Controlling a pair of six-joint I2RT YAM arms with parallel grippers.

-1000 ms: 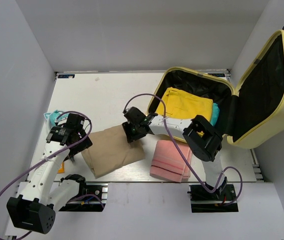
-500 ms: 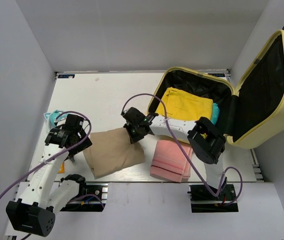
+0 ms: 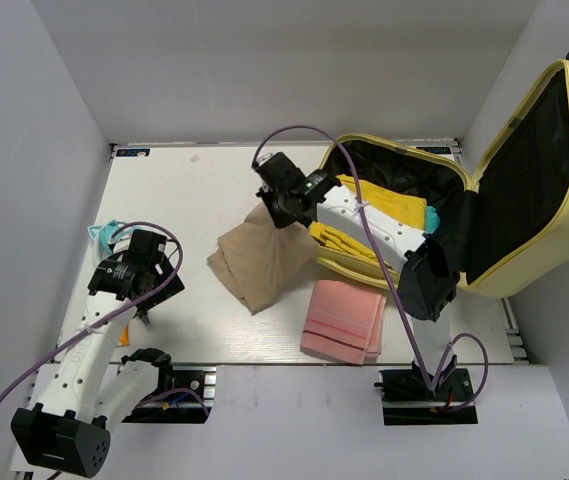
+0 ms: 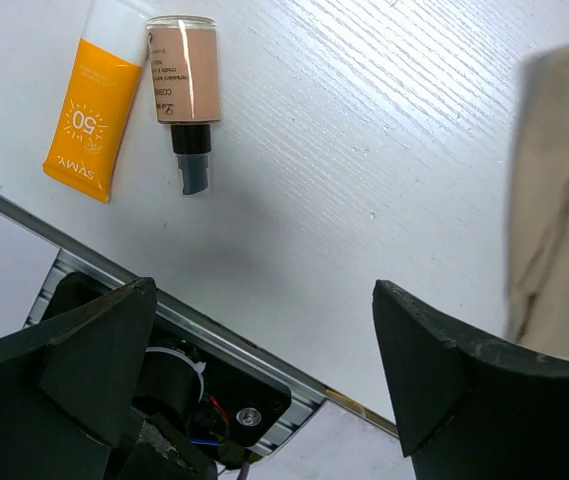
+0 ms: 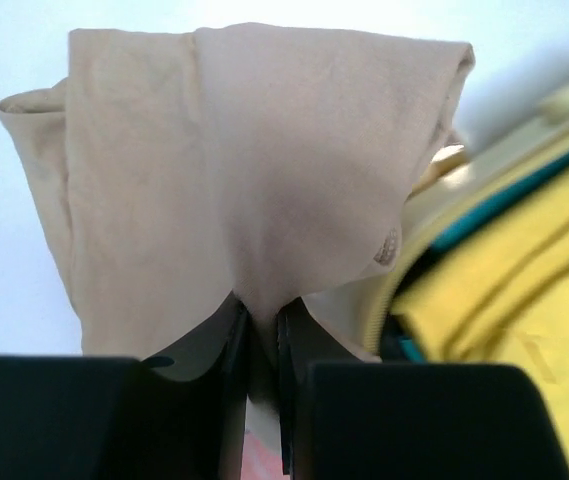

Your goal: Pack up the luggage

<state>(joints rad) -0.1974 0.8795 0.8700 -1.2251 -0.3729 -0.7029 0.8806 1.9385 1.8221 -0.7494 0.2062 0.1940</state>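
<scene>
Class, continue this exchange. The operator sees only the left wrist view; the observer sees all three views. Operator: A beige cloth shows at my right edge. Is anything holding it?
Observer: Yes. The right claw is shut on a fold of the beige cloth.
Operator: Where is the luggage?
Observer: The luggage lies open on the right side of the table, just right of the held cloth.
Operator: Is anything packed?
Observer: A yellow garment lies inside it.
</scene>
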